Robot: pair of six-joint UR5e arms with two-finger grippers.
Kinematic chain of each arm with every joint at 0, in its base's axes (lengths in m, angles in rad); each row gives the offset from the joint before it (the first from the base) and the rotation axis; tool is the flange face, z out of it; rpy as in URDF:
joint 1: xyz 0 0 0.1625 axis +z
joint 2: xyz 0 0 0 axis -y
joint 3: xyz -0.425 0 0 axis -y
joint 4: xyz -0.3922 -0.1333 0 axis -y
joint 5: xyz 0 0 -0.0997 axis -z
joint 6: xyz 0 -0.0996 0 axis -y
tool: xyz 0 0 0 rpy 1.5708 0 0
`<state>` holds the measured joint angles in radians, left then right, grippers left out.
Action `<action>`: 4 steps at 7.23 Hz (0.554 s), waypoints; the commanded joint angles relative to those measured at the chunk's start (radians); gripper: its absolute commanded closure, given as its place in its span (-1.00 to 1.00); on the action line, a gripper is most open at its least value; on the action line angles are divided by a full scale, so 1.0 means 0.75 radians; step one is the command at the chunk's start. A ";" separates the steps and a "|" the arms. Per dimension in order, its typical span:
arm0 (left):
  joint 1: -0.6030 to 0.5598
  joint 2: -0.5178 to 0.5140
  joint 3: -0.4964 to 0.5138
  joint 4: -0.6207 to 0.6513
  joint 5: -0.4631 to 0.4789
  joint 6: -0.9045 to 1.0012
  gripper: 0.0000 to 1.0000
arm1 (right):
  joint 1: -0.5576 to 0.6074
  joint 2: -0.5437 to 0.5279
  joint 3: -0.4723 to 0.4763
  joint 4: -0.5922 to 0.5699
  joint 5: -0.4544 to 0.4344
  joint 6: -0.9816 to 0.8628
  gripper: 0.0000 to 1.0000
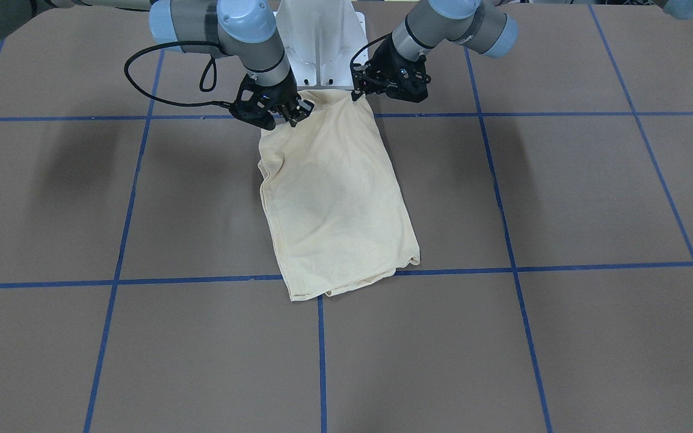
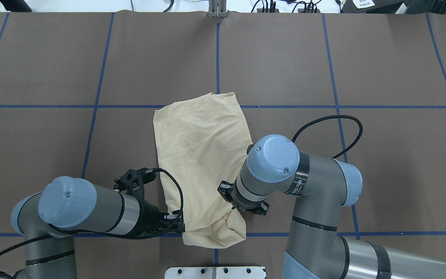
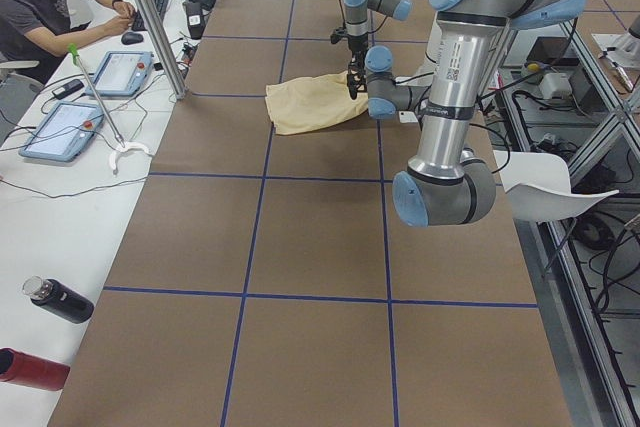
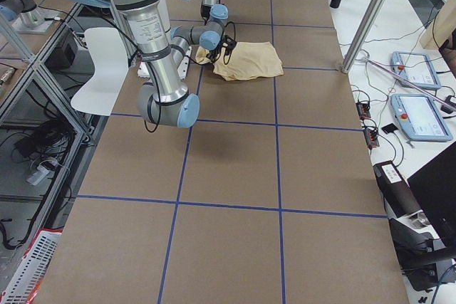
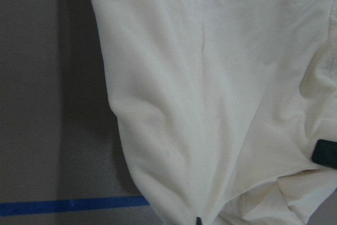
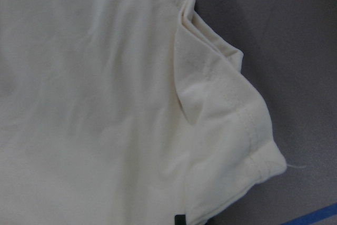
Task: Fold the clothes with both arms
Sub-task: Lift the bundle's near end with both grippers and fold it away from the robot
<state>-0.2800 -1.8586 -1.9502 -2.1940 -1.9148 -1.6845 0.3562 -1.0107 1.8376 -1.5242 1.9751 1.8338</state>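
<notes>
While both arms reach in from the robot's side, the shirt (image 2: 198,155) lies near the middle of the bench (image 2: 52,155), folded into a long oblong with a plain cream face upward. Seen from overhead, it runs roughly from 12 o'clock to 6 o'clock, and each end meets a blue tape line (image 2: 91,106). The far end lies flat. The near end is bunched and raised, just beyond the white pedestal (image 2: 215,272) at 6 o'clock.

The left claw (image 1: 358,93) sits at the shirt's 7 o'clock corner, its fingers pinched together on the cloth edge. The right claw (image 1: 297,113), at about 5 o'clock, is likewise clamped on the fabric. Its wrist view shows a stitched hem corner with one loose thread.

Little writing can be read. The right arm (image 2: 316,182) carries a moulded emblem on its light-blue cap and white lettering on a black band, both too blurred to make out. In the left side view, the left arm (image 3: 450,117) bears a white sticker (image 3: 455,62) with rows of print too small to read.
</notes>
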 commanded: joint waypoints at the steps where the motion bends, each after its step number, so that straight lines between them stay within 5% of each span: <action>1: -0.082 -0.001 -0.060 0.021 -0.012 0.006 1.00 | 0.105 0.038 0.002 0.014 -0.005 -0.015 1.00; 4: -0.246 -0.064 -0.042 0.080 -0.010 0.094 1.00 | 0.263 0.161 -0.077 0.014 -0.021 -0.141 1.00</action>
<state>-0.4143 -1.8851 -1.9890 -2.1437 -1.9227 -1.6556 0.5106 -0.9283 1.8142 -1.5151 1.9657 1.7842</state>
